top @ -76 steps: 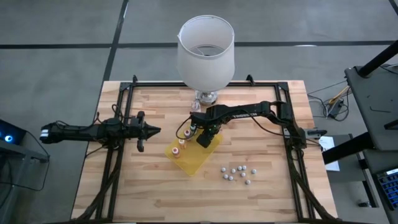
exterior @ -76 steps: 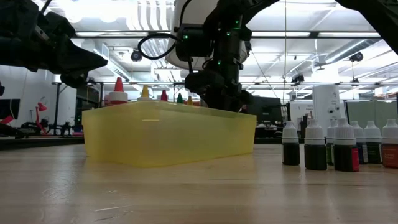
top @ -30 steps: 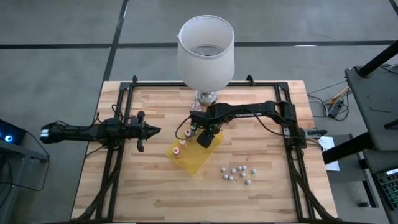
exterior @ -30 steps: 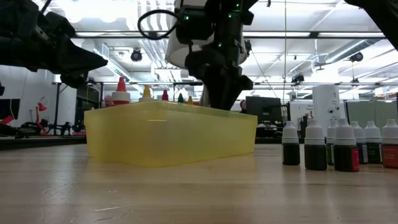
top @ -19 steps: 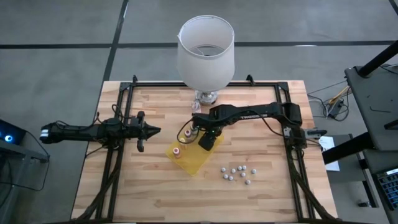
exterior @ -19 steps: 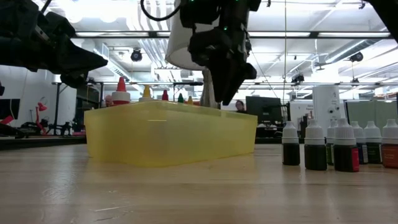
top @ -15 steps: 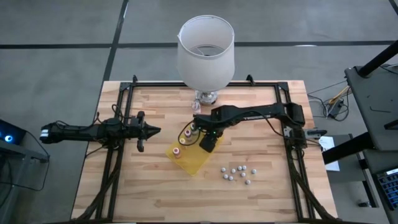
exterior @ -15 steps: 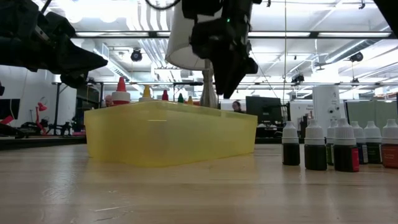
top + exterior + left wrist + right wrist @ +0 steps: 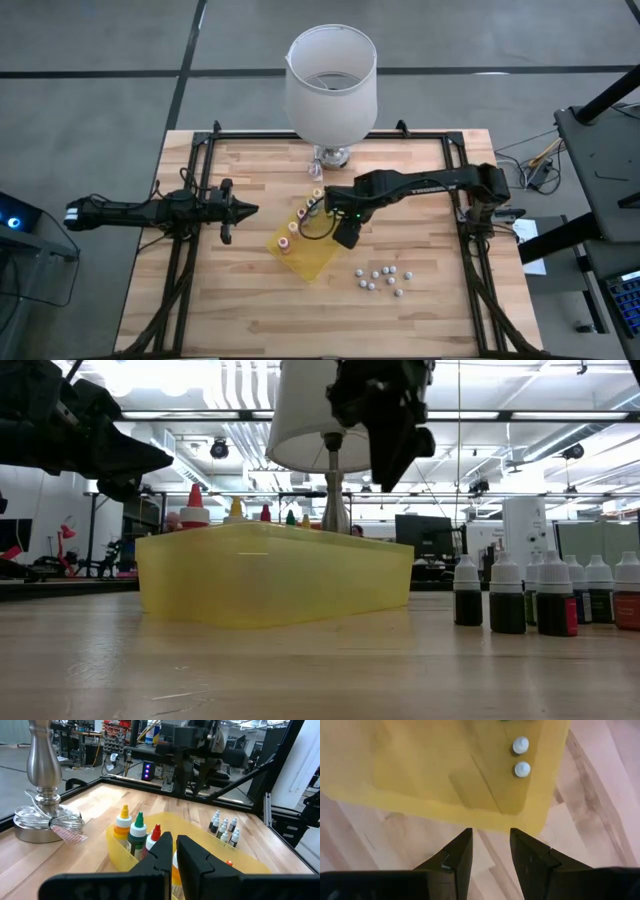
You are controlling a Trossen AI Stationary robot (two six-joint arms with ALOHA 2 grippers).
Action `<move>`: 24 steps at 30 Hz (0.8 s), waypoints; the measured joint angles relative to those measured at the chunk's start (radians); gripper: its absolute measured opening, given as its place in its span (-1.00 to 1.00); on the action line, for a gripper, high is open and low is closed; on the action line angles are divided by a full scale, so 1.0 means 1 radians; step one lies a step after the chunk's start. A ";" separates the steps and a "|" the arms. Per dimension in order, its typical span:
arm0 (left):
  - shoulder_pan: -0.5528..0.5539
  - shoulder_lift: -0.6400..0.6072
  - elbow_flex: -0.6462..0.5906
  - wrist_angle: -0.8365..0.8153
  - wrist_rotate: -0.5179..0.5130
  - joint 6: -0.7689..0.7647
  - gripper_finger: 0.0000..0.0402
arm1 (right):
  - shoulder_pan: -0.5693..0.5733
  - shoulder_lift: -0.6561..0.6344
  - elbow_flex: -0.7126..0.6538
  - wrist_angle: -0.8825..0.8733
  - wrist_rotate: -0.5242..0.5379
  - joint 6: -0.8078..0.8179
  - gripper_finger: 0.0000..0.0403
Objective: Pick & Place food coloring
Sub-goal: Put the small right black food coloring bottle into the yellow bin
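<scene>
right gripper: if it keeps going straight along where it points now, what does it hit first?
Probably bare wooden tabletop. The right gripper, fingers apart and empty, points down just past the edge of the translucent yellow plastic tray. Depth is unclear, so it might clip the tray's rim.

A wooden table [image 9: 250, 290] has a yellow tray [image 9: 318, 258] near its middle. Little bottles [image 9: 296, 228] with coloured tops stand in a row along one edge of the tray. The right gripper [image 9: 345, 236] hangs over the tray's other edge. A bunch of small grey balls [image 9: 381, 280] lies close by, beyond its fingers. A big white lamp [image 9: 331, 75] stands at the table's far edge. The left gripper [image 9: 243, 209] waits well apart from the tray, pointing at it.
</scene>
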 joint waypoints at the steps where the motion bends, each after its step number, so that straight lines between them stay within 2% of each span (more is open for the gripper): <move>1: 0.000 0.000 0.000 0.000 0.000 0.000 -1.00 | 0.003 -0.012 -0.006 0.000 0.000 0.000 -0.40; 10: 0.000 0.000 0.000 -0.002 0.000 0.000 -1.00 | 0.041 -0.139 -0.060 0.003 0.000 -0.041 -0.34; 24: 0.000 0.000 0.000 -0.001 0.000 0.000 -1.00 | 0.064 -0.280 -0.066 -0.082 -0.004 -0.256 -0.36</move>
